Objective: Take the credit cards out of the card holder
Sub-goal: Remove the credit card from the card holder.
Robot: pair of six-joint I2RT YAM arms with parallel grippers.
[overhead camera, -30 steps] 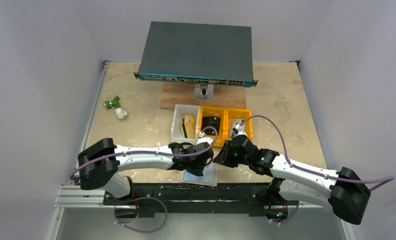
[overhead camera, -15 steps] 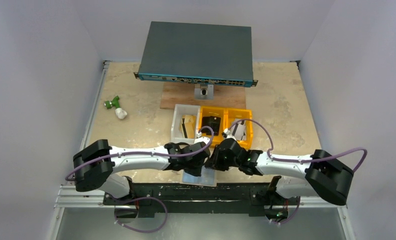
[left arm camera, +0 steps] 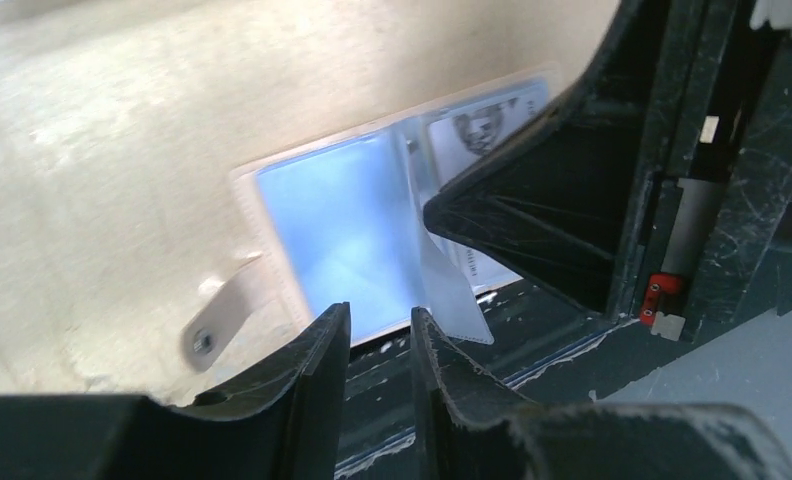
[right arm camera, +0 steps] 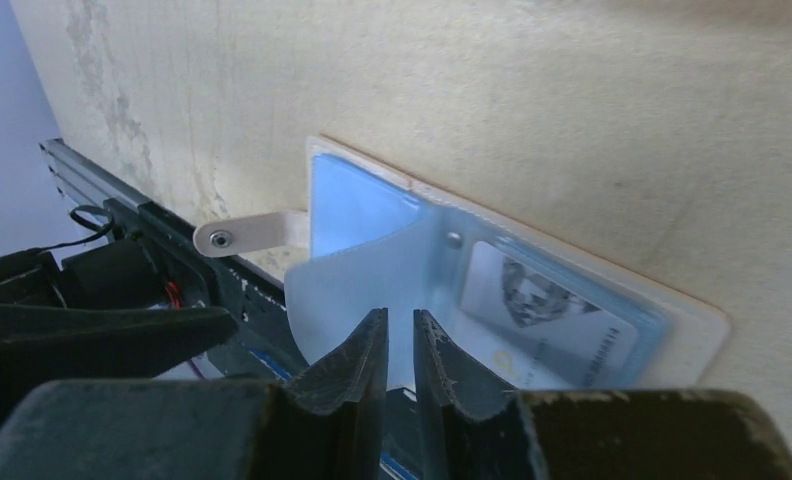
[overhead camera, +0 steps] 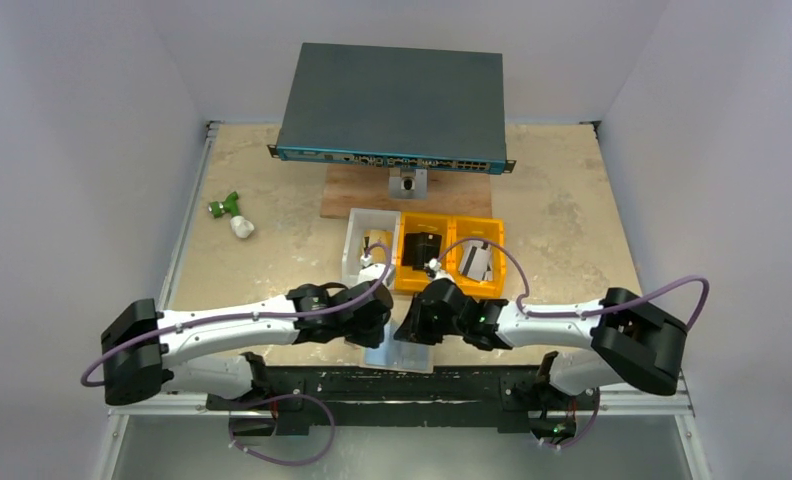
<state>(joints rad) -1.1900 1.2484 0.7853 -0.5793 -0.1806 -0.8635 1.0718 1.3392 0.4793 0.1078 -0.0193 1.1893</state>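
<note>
The card holder [overhead camera: 399,353] lies unfolded at the table's near edge, pale blue face up [left arm camera: 342,225] [right arm camera: 357,200]. One printed credit card [right arm camera: 544,315] [left arm camera: 477,125] sits in its right pocket. A translucent flap [right arm camera: 347,290] [left arm camera: 454,295] stands up from the fold and leans over the rail. My left gripper [left arm camera: 377,315] [overhead camera: 375,333] is open just off the holder's near edge, with nothing between its fingers. My right gripper [right arm camera: 400,318] [overhead camera: 408,333] points its tips at the flap's face, its jaws a narrow slit apart, pinching nothing I can see.
The holder's strap tab [left arm camera: 215,322] [right arm camera: 244,236] sticks out to one side. A black rail [overhead camera: 392,385] runs below the table edge. Behind stand a clear bin [overhead camera: 355,262], two orange bins [overhead camera: 409,272], a network switch [overhead camera: 392,100] and a green-and-white object [overhead camera: 230,214].
My left gripper has opened and drawn back to the left. My right arm has swung left, bringing its gripper over the holder.
</note>
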